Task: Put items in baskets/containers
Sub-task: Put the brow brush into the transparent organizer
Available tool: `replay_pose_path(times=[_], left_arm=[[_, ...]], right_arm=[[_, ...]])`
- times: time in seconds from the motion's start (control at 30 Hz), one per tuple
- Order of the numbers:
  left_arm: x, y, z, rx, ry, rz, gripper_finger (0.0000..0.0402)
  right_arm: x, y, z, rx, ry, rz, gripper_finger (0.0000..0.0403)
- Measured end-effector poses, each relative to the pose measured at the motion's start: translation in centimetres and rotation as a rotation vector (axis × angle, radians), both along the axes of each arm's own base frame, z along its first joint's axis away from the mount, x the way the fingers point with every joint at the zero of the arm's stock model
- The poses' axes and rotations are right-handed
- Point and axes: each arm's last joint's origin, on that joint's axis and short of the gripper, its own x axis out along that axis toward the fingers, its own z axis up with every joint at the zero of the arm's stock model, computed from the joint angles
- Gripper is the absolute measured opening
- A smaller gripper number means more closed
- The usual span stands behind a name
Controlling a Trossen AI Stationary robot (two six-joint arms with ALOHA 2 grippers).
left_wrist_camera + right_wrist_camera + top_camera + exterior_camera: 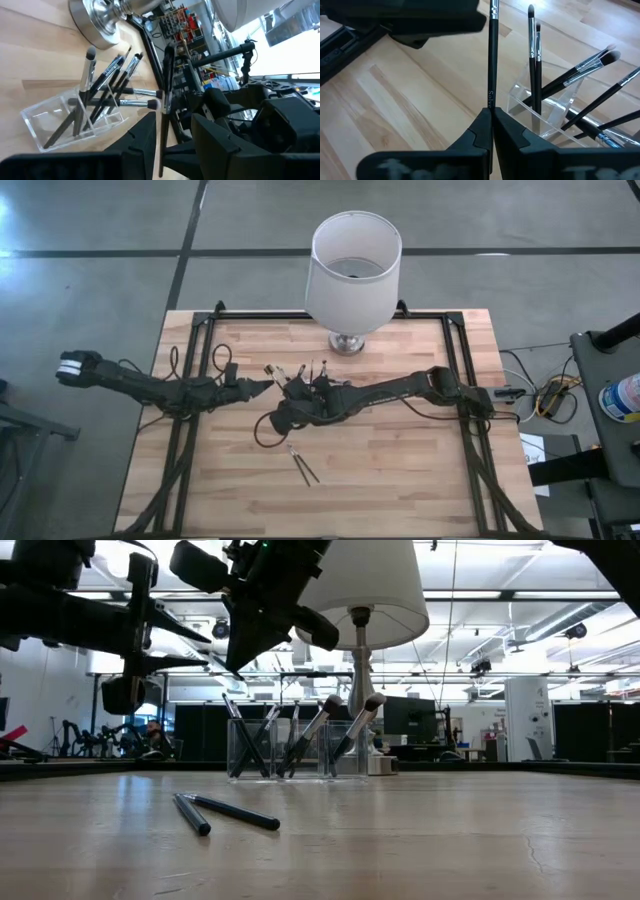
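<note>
A clear plastic holder (pixel 300 375) stands on the wooden table in front of the lamp, with several thin dark brushes leaning in its compartments (pixel 100 95). Two more brushes (pixel 302 465) lie crossed on the wood nearer the front edge. My right gripper (pixel 491 112) hovers just beside the holder (pixel 540 107), shut on one thin dark brush (pixel 492 60). My left gripper (pixel 174 120) stands open left of the holder, level. The held brush (pixel 164 100) passes just ahead of its two fingertips, close to one of them. My right gripper pinches the brush's dark handle (pixel 491 97) between its two fingertips, coming slanting down from the table's right. The brush sticks out beyond the fingertips, and its silver ferrule end (pixel 494 10) reaches almost to my left gripper. It is lifted clear of the table. My left gripper: whether a finger touches the brush, I cannot tell.
A large white lampshade (pixel 350 270) on a metal base (pixel 348 342) stands at the table's far edge, just behind the holder. Black frame rails (pixel 190 380) run along the left and right sides. Bare wood lies toward the near edge.
</note>
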Motion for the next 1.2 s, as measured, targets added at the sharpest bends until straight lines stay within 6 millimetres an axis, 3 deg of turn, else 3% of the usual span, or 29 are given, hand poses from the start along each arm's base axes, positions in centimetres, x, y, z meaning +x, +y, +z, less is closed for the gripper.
replay_pose_path(times=[1.2], left_arm=[[1.1, 0.0, -0.2, 0.057, -0.011, -0.023, 0.0117]], right_arm=[[1.0, -0.7, 0.8, 0.005, -0.145, -0.049, 0.0008]])
